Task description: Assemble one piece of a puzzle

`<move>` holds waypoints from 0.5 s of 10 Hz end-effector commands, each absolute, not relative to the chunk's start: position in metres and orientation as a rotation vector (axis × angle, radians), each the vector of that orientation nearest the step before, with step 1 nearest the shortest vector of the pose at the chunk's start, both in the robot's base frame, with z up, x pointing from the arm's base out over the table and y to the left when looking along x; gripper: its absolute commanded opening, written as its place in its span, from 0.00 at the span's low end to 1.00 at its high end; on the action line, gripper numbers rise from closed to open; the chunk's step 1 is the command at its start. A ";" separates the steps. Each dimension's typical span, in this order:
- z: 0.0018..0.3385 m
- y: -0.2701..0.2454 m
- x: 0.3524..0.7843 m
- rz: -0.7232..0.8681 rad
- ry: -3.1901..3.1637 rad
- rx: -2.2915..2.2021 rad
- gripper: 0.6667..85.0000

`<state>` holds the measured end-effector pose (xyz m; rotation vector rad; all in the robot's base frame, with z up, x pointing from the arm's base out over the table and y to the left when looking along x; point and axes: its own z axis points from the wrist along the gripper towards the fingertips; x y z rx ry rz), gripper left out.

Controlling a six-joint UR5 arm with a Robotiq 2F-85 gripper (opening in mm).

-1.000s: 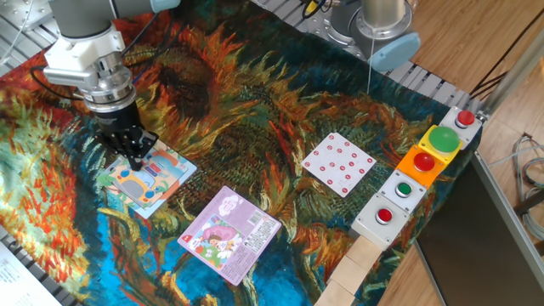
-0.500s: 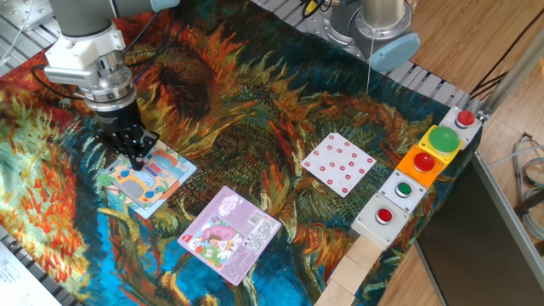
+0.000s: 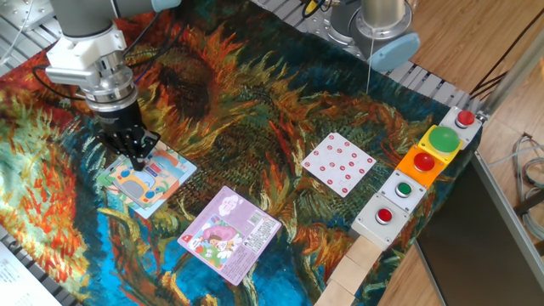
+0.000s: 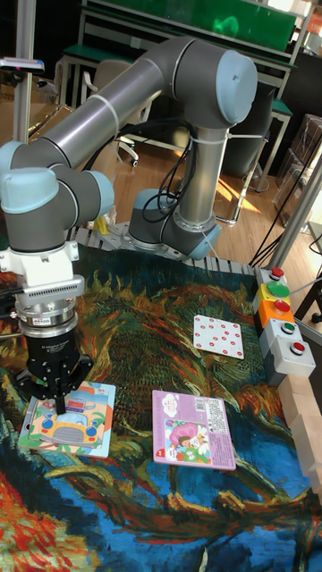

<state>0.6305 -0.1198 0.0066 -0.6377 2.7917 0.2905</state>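
The puzzle (image 3: 146, 177) is a flat square board, pale blue and green with an orange vehicle picture, lying on the patterned cloth at the front left; it also shows in the tall fixed view as the puzzle (image 4: 72, 422). My gripper (image 3: 137, 159) points down at a slight tilt over the board's far corner, and its fingertips touch or nearly touch the surface. In the tall view the gripper (image 4: 59, 402) stands over the board's upper left part. The fingers look drawn together, and no separate piece is visible between them.
A purple-pink square puzzle (image 3: 229, 234) lies just right of the board. A white card with red dots (image 3: 338, 163) lies farther right. A row of button boxes (image 3: 421, 166) lines the right edge, with wooden blocks (image 3: 357, 263) below them.
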 end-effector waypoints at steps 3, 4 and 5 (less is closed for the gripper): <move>0.010 -0.119 0.628 0.303 2.791 -0.634 0.01; 0.011 -0.119 0.627 0.303 2.791 -0.637 0.01; 0.011 -0.119 0.626 0.304 2.792 -0.639 0.01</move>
